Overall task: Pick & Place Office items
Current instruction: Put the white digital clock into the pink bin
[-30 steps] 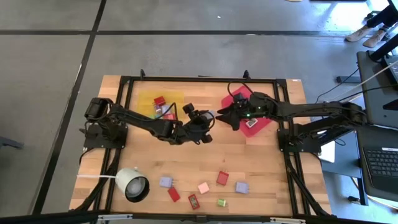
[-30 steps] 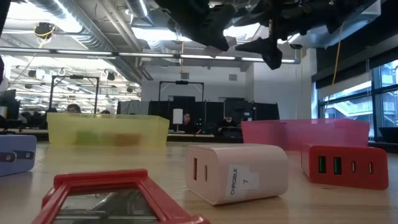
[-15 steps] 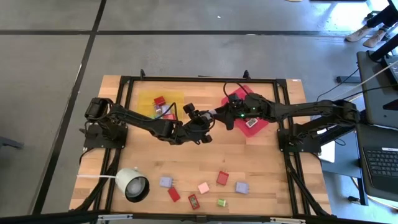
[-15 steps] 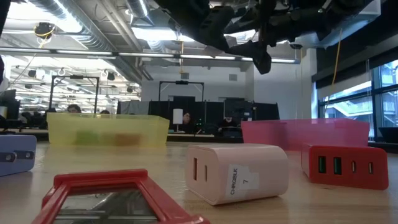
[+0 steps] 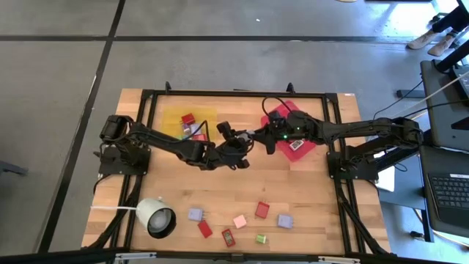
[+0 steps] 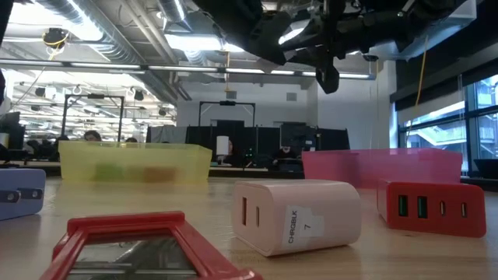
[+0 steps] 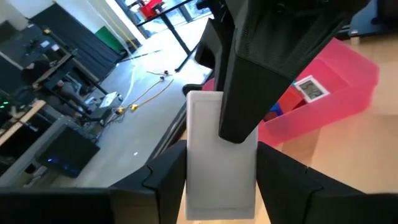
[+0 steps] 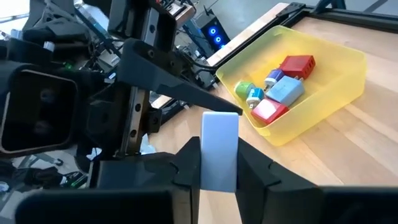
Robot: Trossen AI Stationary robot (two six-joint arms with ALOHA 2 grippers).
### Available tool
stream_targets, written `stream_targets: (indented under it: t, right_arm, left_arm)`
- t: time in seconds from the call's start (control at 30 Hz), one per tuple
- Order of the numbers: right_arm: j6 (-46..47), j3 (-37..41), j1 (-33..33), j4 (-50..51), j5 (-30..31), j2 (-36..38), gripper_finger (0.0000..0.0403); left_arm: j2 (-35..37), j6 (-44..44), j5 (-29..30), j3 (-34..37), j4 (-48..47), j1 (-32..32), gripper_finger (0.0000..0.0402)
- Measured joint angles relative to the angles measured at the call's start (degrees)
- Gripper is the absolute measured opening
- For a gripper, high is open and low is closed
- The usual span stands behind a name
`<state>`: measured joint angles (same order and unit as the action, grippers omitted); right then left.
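Note:
A white flat block [image 7: 211, 162] hangs in the air over the middle of the table, between my two grippers. My left gripper [image 7: 221, 171] reaches in from the table's left and is shut on it. My right gripper [image 8: 219, 168] reaches in from the right and is shut on the same block [image 8: 219, 146]. In the high view they meet tip to tip, left gripper [image 5: 244, 140] against right gripper [image 5: 259, 136]. More office items lie loose near the front edge [image 5: 240, 221]. My left gripper pinches the block's two long narrow sides [image 7: 189, 180] between its two fingers, at the end toward the table's left. The fingers lie nearly level, along the block. The block is lifted clear of the table. My right gripper pinches the block's other end [image 8: 219, 127] between its two fingers, coming nearly level from the table's right. One finger [image 7: 261, 74] lies over the block's broad face. The fingers run along the block, which is clear of the table.
A yellow tray [image 5: 173, 116] with several items stands at the back left; a red tray [image 5: 311, 144] stands at the back right. A white lamp-like object [image 5: 156, 218] sits at the front left. A white block [image 6: 299, 214] and a red one [image 6: 432, 208] lie close to the low camera.
My right gripper has gone toward the table's left and a little down, up to my left gripper, and has shut on the free end of the white block. The block stays where it was, in the air.

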<state>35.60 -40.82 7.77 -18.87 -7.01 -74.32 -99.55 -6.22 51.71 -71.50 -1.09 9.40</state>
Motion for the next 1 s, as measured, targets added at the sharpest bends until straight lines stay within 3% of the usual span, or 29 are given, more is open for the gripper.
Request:
stream_targets:
  t: [0.3, 0.5, 0.7, 1.0]
  right_arm:
    - [-2.67, 0.02, 0.45, 1.99, 0.11, 0.02, 0.0065]
    - [-7.06, 0.02, 5.14, 12.69, -1.17, 2.44, 0.0066]
    - [-11.31, 0.02, 10.73, 23.87, -1.16, 8.05, 0.0067]
    - [-15.11, 0.00, 13.50, 44.82, 11.39, 14.25, 0.0068]
  left_arm:
    - [0.04, -2.18, 0.78, -0.02, 0.07, 1.21, 0.0220]
    - [0.04, -3.14, 8.10, -0.02, -0.07, 2.70, 0.0234]
    - [0.04, -3.06, 8.48, -0.02, -0.39, 3.81, 0.0232]
    - [0.04, -1.88, 8.61, -0.02, -0.44, 4.61, 0.0228]
